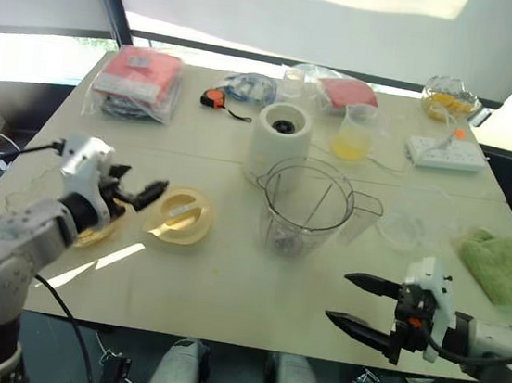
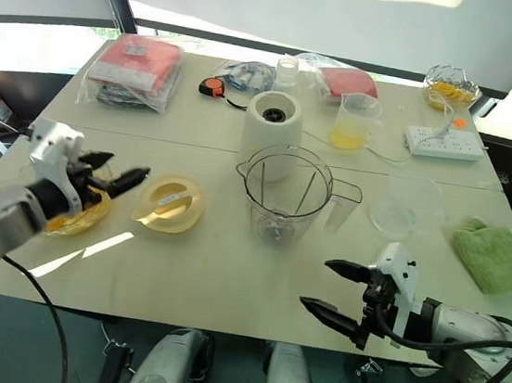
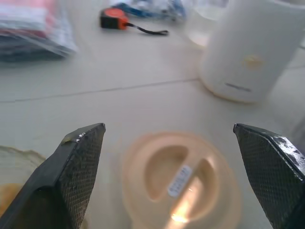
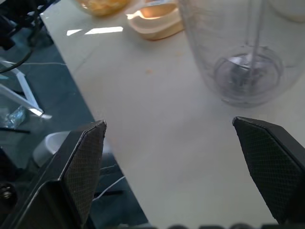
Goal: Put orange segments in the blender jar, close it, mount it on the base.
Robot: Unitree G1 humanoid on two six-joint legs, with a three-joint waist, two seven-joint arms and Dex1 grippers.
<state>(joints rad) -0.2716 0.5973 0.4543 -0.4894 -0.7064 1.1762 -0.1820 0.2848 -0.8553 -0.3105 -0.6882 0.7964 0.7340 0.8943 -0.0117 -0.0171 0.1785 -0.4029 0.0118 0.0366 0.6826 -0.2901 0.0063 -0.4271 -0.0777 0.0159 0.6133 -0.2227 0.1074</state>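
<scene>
Overhead, the left gripper hangs wide open and empty, the blender jar well off beyond its tips. Its wrist view shows the yellow lid between the spread jaws and the base farther ahead. The right gripper, likewise wide and empty, has the jar just ahead.

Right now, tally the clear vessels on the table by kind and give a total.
Blender jar: 1
Beaker with yellow liquid: 1
Wavy-edged glass bowl holding fruit pieces, at the far right corner: 1
Shallow glass dish with orange segments, under the left gripper: 1
Shallow empty clear dish right of the jar: 1
Small clear glass jar, behind the blender base: 1
Total: 6
</scene>
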